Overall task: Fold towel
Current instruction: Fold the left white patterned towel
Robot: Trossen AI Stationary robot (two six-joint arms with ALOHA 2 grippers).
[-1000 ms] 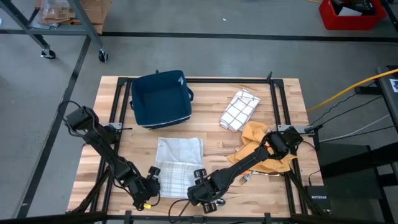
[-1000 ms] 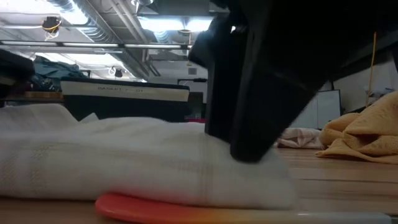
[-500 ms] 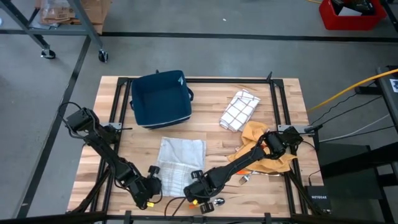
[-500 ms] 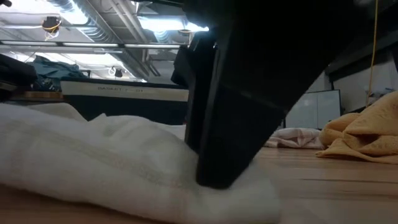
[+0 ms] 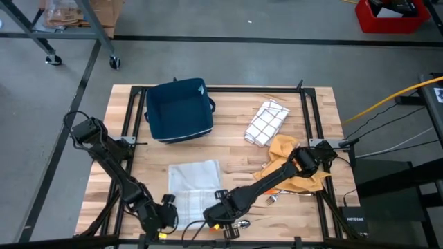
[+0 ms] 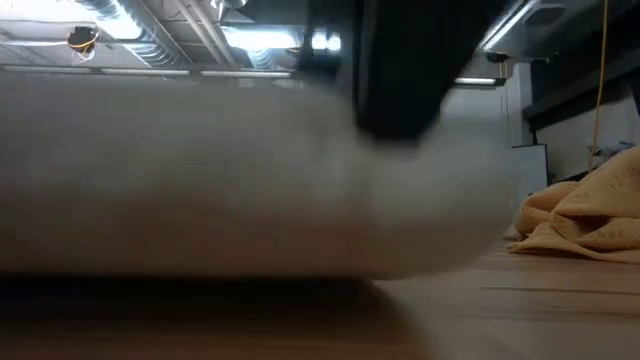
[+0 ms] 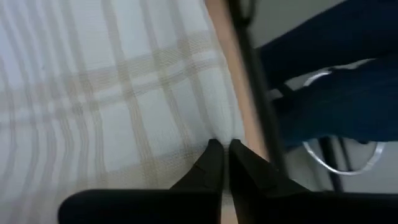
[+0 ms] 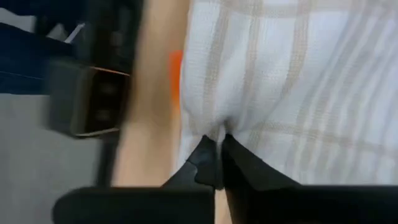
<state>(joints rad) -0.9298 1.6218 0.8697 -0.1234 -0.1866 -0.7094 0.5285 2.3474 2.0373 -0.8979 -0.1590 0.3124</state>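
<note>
The wooden table (image 5: 235, 155) carries everything, framed by black rails. Toward its far left sits a dark blue bin (image 5: 178, 111), open side up. Near the front edge lies the pale towel (image 5: 192, 185) with faint tan checks, spread mostly flat between the two arms; in the low view its front edge bulges up close to the camera, off the boards. Right of centre a checked cloth (image 5: 266, 122) lies folded, and just below it a yellow cloth (image 5: 291, 160) is bunched under the right arm.

The left gripper (image 5: 168, 211) is at the towel's front left corner. In the left wrist view its jaws are closed tight, pinching the towel's hem beside the table edge.

The right gripper (image 5: 219, 216) is at the towel's front right corner, low over the boards. In the right wrist view its jaws are likewise closed, nipping a small pleat of the towel's edge, with a spot of orange showing just beside the fabric.
</note>
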